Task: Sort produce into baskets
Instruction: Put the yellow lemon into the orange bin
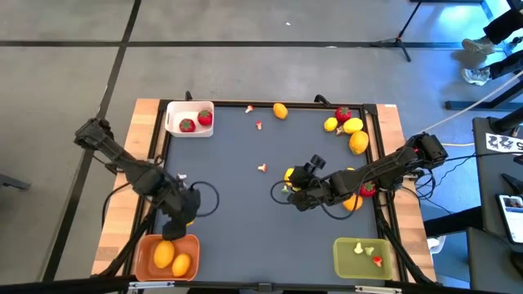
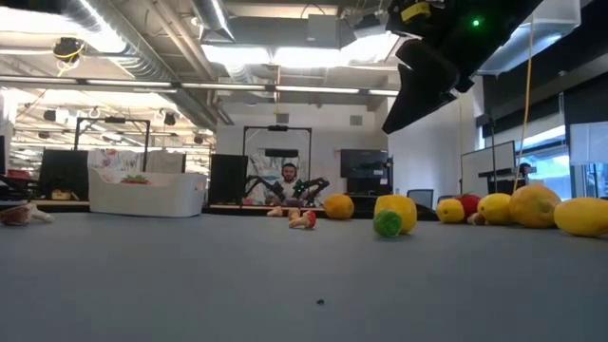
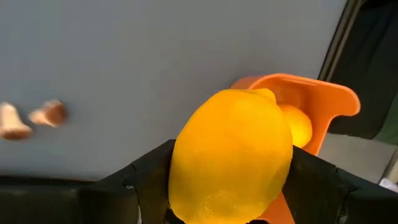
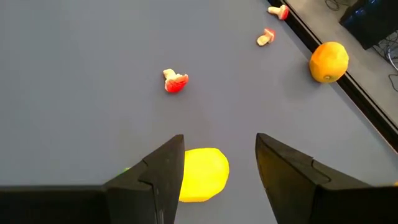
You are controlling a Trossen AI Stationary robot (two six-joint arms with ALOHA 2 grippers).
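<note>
Clamped in the left pincer, a yellow lemon hangs just beside the orange basket, at the desk's near-left corner, ready to drop in. Mid-desk, the right pincer stands spread, empty, with another lemon directly ahead between its fingers.

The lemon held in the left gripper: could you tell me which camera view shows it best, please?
The left wrist view: the lemon fills it, clamped between the left gripper's fingers by the orange basket. The high view shows only a yellow sliver under the gripper; the low and right wrist views miss it.
</note>
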